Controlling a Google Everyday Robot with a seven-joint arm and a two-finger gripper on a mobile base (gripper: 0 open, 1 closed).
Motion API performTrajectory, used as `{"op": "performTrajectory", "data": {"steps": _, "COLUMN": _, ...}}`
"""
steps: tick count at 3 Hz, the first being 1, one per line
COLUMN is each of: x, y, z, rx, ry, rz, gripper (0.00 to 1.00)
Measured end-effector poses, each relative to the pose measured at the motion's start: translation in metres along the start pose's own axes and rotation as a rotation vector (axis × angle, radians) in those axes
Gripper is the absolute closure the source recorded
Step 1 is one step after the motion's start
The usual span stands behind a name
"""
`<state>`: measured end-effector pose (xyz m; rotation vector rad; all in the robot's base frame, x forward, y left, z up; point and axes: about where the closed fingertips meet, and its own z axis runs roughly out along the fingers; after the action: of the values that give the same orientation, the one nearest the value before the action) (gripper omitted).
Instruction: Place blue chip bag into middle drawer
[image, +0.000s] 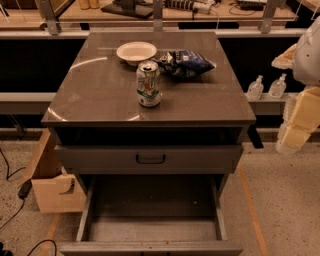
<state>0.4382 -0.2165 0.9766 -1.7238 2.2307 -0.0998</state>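
Note:
The blue chip bag (185, 63) lies crumpled on the dark countertop (100, 95), at the back right, just right of a white bowl. The middle drawer (152, 202) is pulled open below, showing a bare grey floor and low side walls. Above it is a closed drawer front with a black loop handle (150, 159). My gripper (292, 135) hangs with the pale arm at the right edge of the view. It is beside the cabinet, well to the right of the bag and higher than it, and it holds nothing that I can see.
A green-and-white drink can (148, 84) stands upright in front of the bag. A white bowl (136, 51) sits at the back. Two clear pump bottles (266, 87) stand on a ledge to the right. A cardboard box (52, 182) is on the floor at left, with cables nearby.

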Motion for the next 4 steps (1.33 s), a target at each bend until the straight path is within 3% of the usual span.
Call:
{"op": "performTrajectory", "data": {"steps": 1, "x": 0.0, "y": 0.0, "z": 0.0, "rx": 0.0, "ry": 0.0, "rz": 0.0, "gripper": 0.0}}
{"op": "performTrajectory", "data": {"steps": 2, "x": -0.002, "y": -0.003, "z": 0.001, "rx": 0.013, "ry": -0.046, "rz": 0.02, "gripper": 0.0}}
{"op": "performTrajectory", "data": {"steps": 3, "x": 0.006, "y": -0.009, "z": 0.023, "rx": 0.038, "ry": -0.153, "rz": 0.055, "gripper": 0.0}}
{"op": "performTrajectory", "data": {"steps": 4, "x": 0.019, "y": -0.035, "z": 0.051, "rx": 0.113, "ry": -0.293, "rz": 0.079, "gripper": 0.0}}
